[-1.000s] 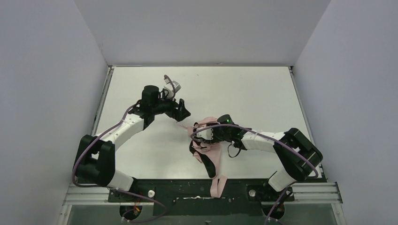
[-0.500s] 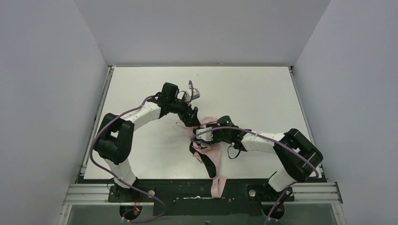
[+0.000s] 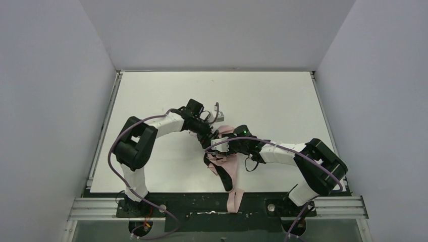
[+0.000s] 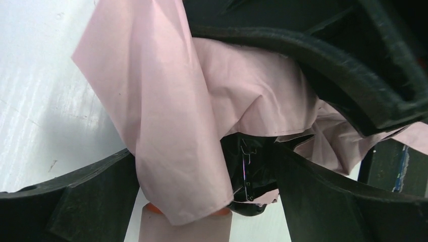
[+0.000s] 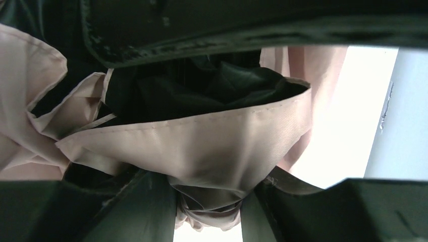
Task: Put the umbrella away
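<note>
The pale pink umbrella [image 3: 228, 162] lies crumpled at the table's near centre, dark folds showing among the pink, and its strap [image 3: 233, 199] hangs over the front edge. My right gripper [image 3: 220, 147] is shut on a bunch of the umbrella's fabric [image 5: 222, 151], pinched between its fingers [image 5: 136, 212]. My left gripper [image 3: 208, 134] stands open right at the umbrella's far-left side. In the left wrist view a loose fold of pink fabric [image 4: 166, 126] hangs between its wide-spread fingers [image 4: 75, 201] without being pinched. The shaft and handle cannot be made out.
The white table [image 3: 282, 101] is walled by grey panels on the left, back and right. A black metal rail [image 3: 192, 204] runs along the front edge by the arm bases. The two grippers sit nearly touching over the umbrella.
My left arm has swung right and forward from the table's left-centre until its open gripper reached the umbrella's fabric. The right arm and the umbrella have stayed put.
</note>
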